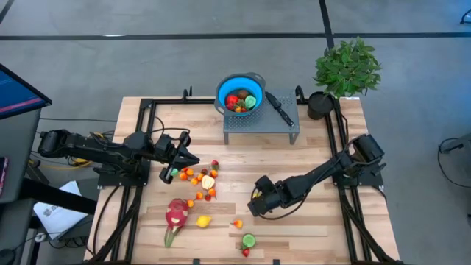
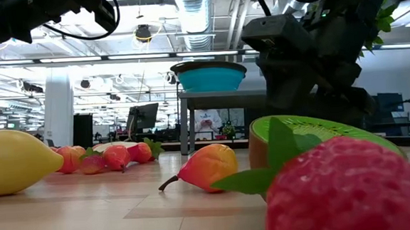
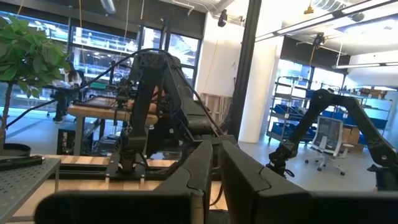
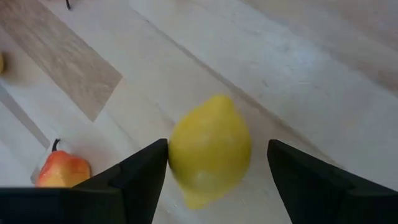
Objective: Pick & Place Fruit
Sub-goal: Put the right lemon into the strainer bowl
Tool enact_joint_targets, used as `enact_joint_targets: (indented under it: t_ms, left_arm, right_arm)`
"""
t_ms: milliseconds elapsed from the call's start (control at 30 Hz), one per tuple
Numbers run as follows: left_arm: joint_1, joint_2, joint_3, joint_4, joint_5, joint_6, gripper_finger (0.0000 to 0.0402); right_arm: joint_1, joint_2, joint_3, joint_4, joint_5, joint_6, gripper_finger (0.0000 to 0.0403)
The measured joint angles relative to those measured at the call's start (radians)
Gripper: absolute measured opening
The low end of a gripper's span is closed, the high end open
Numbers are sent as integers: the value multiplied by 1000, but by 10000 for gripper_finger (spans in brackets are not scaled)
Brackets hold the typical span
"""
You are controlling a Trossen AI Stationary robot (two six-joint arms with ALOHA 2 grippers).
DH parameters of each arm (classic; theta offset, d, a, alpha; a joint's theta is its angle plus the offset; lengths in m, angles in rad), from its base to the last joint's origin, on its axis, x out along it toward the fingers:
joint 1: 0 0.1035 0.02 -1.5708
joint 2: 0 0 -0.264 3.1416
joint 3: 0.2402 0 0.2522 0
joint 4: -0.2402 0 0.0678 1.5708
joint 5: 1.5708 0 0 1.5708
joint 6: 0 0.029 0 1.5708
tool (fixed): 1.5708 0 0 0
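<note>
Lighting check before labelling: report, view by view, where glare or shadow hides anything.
High view: even light, soft shadows. Low view: glaring ceiling lights, right arm backlit. Right wrist view: lemon evenly lit between the open right gripper. Left wrist view: bright windows behind the shut left gripper.

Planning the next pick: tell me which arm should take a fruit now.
Right. The right gripper has its fingers open on either side of a lemon; the left gripper is shut.

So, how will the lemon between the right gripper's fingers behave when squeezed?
The lemon looks smooth and rounded, so it may slip from the right gripper if squeezed off-centre. A push would probably roll it. It seems a toy, likely light.
</note>
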Motion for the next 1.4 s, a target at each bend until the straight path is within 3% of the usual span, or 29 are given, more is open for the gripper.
enact_joint_targets:
  t_ms: [400,767,1100,1400]
  left_arm:
    - [0,0,0,0,0,0,26]
    - [0,0,0,0,0,0,26]
    - [0,0,0,0,0,0,26]
    - [0,0,0,0,0,0,26]
  right_arm:
    - [-7,33,3,7,-25,7,262]
    - [-9,31,0,-2,-23,-3,187]
    - [-8,32,1,9,-29,-57,272]
    - [-7,33,1,4,-32,-220,285]
